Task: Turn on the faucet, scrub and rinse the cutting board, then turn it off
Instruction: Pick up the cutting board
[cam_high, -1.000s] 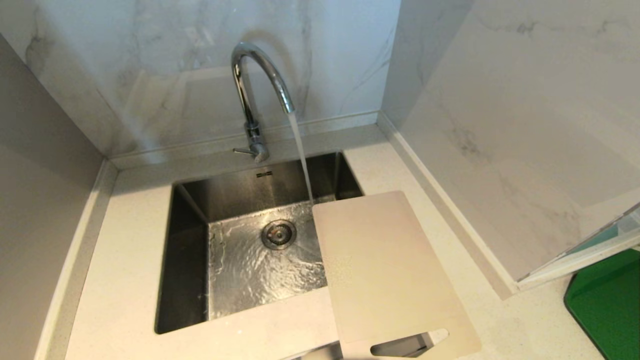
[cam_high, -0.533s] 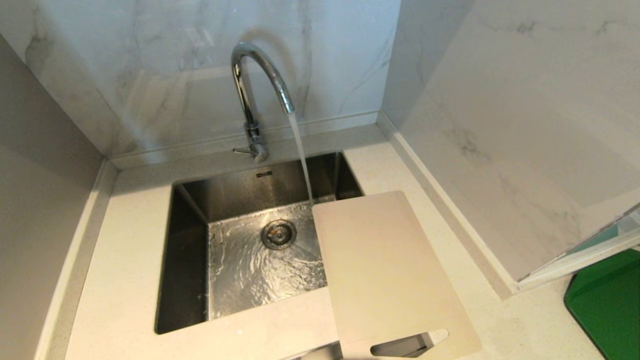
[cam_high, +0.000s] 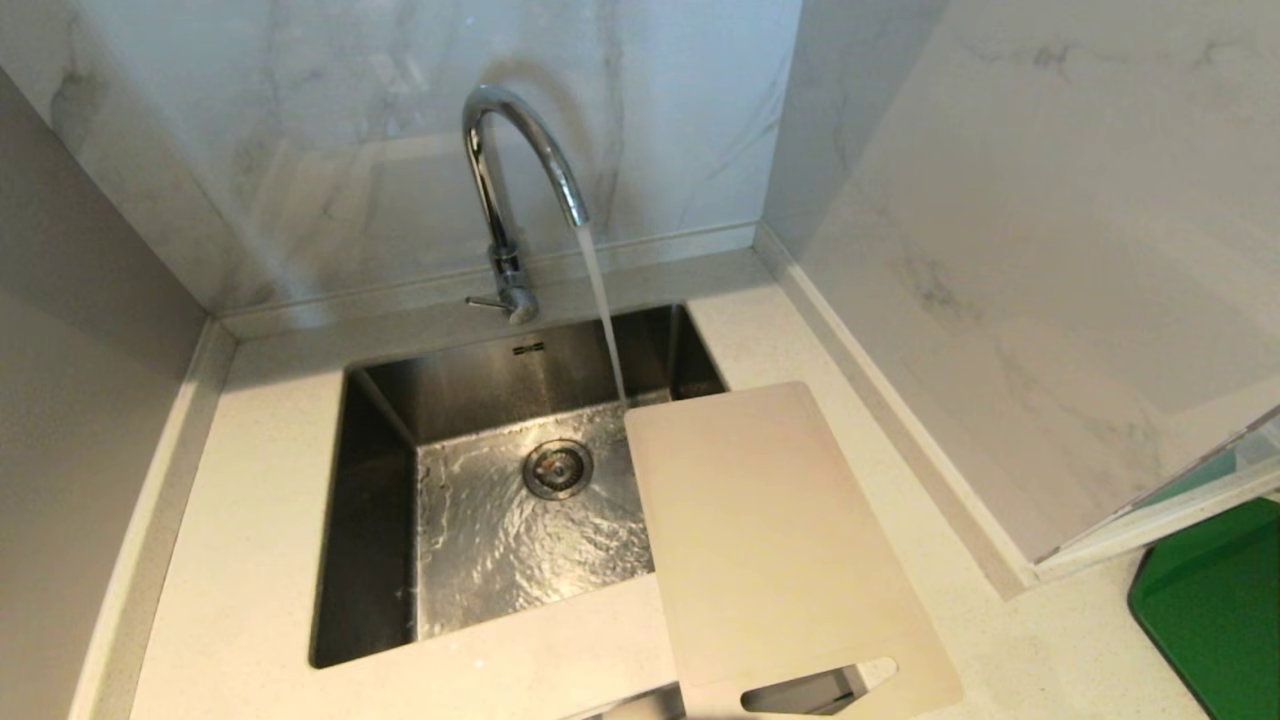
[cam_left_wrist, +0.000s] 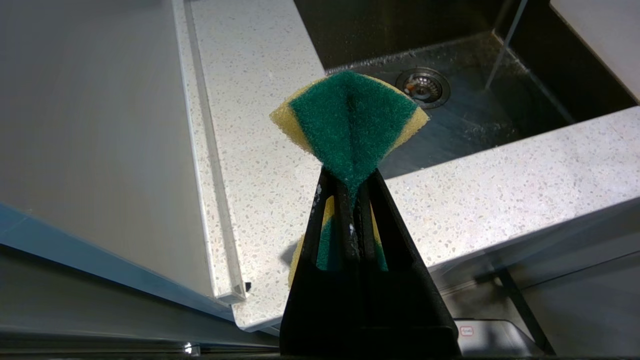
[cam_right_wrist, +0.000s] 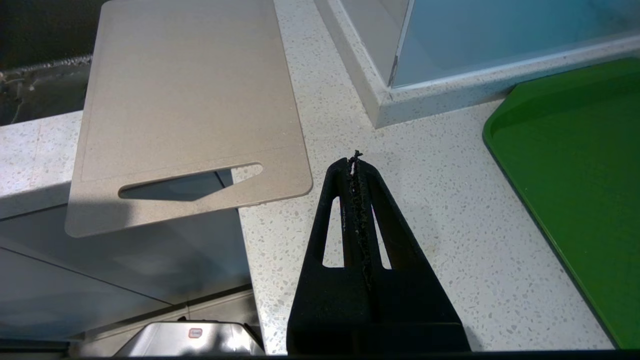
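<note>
Over the sink (cam_high: 380, 520), head view: faucet (cam_high: 510, 170) running, stream landing just beside the cutting board (cam_high: 770, 540), an off-white slab bridging the sink's right rim and the bench's (cam_high: 240, 560) front edge. Left wrist view: left claw (cam_left_wrist: 350, 187) clamped on a green-and-yellow sponge (cam_left_wrist: 350, 120). Right wrist view: right claw (cam_right_wrist: 356, 162) together, empty. Advise steadying the board, scrubbing under the stream.

No wording can be made out anywhere. A small dark maker's mark on the back wall of the sink (cam_high: 470, 385) and a red-and-white label on a grey housing (cam_right_wrist: 192, 334) are both too small to read.
</note>
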